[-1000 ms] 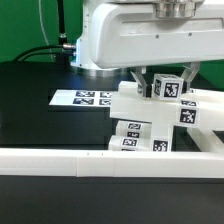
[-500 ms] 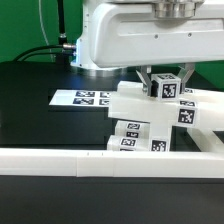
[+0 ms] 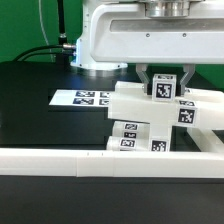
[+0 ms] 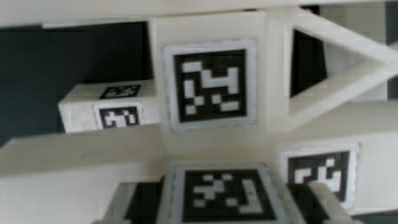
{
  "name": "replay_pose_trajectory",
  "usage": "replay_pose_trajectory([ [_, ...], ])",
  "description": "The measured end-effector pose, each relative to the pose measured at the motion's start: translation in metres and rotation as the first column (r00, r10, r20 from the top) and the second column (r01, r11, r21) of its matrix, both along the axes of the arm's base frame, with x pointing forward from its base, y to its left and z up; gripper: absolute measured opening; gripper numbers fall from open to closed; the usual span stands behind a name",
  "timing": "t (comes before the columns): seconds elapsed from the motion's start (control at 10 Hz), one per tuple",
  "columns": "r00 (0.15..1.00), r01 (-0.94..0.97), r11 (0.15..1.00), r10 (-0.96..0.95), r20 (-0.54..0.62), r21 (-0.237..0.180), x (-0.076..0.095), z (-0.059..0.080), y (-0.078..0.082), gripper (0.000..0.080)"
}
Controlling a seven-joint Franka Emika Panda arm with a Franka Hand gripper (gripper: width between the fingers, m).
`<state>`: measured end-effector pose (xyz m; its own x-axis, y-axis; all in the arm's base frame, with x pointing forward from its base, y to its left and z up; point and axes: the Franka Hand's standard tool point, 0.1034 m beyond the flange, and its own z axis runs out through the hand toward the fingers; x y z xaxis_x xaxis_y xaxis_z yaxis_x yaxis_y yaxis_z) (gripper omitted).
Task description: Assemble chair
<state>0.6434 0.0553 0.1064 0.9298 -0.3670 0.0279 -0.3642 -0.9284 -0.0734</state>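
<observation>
Robot gripper (image 3: 164,82), jaws clamped on a small tagged white block (image 3: 166,90) atop stacked chair pieces (image 3: 138,112)

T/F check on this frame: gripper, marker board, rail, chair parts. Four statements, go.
1. The gripper holds a small tagged block between its fingers. True.
2. The marker board stands upright. False: it lies flat on the black table.
3. In the exterior view, the long white rail runs in front of the chair parts. True.
4. The marker board is on the exterior view's right of the chair parts. False: it is on their left.
</observation>
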Motion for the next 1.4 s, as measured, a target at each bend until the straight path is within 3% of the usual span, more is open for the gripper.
replay_pose_trajectory([
  [0.7, 0.905, 0.426, 0.904, -0.425, -0.036, 0.034, 0.000, 0.000, 0.003, 0.0266],
  [1.1, 0.784, 0.620, 0.783, -0.616, -0.070, 0.056, 0.001, 0.001, 0.007, 0.0266],
  [1.3, 0.664, 0.747, 0.661, -0.741, -0.102, 0.064, 0.001, 0.001, 0.010, 0.0266],
  [1.4, 0.647, 0.762, 0.644, -0.755, -0.108, 0.066, 0.001, 0.000, 0.011, 0.0266],
])
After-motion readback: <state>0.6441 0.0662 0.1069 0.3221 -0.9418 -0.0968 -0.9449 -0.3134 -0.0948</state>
